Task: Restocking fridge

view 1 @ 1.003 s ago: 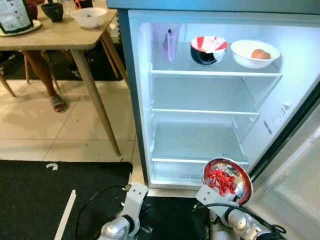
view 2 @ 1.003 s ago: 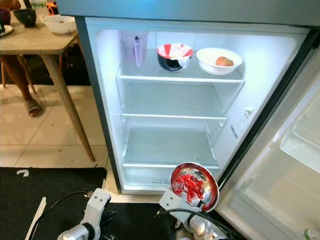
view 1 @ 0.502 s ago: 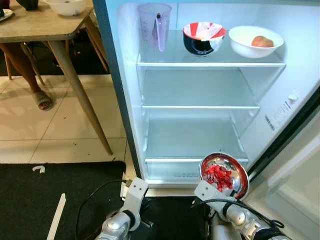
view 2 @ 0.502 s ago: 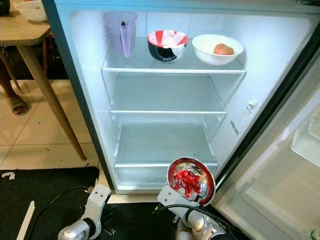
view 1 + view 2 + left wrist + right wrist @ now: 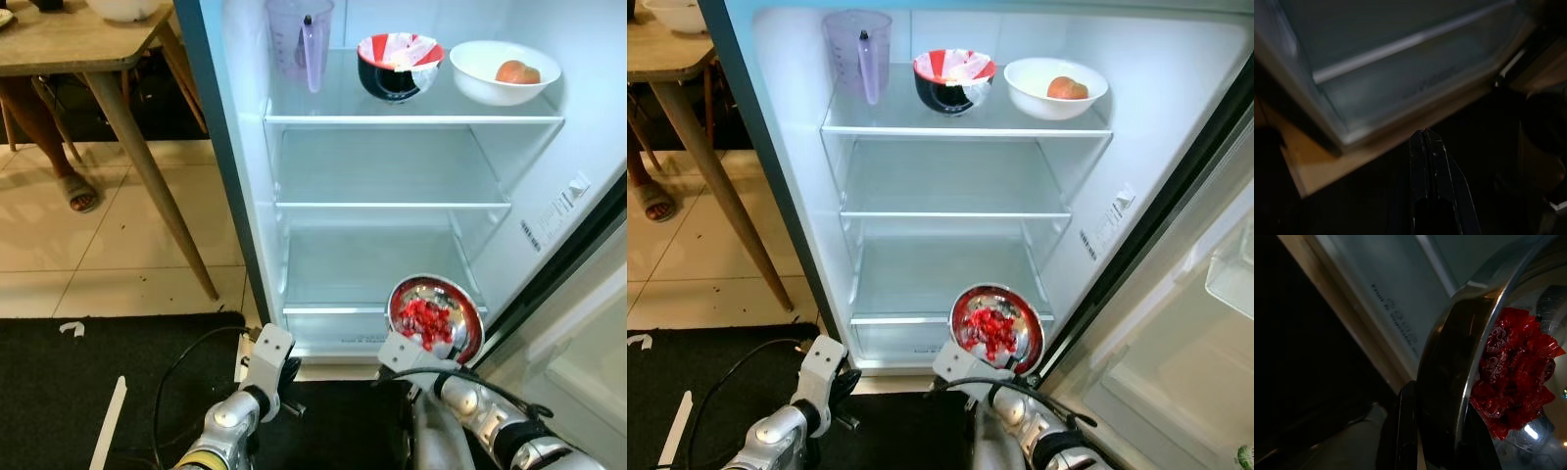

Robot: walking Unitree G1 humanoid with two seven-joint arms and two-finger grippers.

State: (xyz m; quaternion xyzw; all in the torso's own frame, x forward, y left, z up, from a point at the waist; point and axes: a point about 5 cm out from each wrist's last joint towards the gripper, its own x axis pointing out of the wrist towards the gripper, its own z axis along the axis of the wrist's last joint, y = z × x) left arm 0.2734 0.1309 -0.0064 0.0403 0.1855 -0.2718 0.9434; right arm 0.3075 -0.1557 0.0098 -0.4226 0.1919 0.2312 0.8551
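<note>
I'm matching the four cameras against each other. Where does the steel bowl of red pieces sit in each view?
Left eye view: steel bowl, low and right of centre, before the fridge's bottom shelf.
Right eye view: low centre.
Left wrist view: not identifiable.
Right wrist view: its rim up close, in the right gripper.
Shared landmark: the printed strip along the fridge's bottom front edge.

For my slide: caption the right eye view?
Right gripper lifts steel bowl of red candies toward open fridge.

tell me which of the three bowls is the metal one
The steel bowl of red pieces in the right gripper; the two on the top shelf are ceramic-looking.
</note>
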